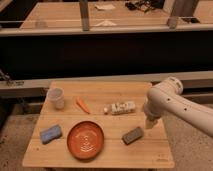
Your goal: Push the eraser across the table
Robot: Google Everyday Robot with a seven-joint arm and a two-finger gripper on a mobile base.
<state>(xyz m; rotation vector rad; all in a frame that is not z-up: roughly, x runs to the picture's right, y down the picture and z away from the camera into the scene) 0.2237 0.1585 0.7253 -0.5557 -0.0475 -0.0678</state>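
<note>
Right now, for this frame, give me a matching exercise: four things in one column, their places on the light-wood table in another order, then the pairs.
1. small dark grey-brown rectangular eraser
2. blue sponge-like block
3. white cup
4. robot's gripper

A. far left corner of the light-wood table
B. above the table's right side, just beyond the eraser
C. near side, left of the round orange plate
D. near side, right of that plate

Pairs: 1-D, 2-C, 3-A, 4-B

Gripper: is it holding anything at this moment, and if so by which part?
Nothing is held. The gripper hangs over the right edge of the table, just right of the eraser, which lies flat on the wood.
</note>
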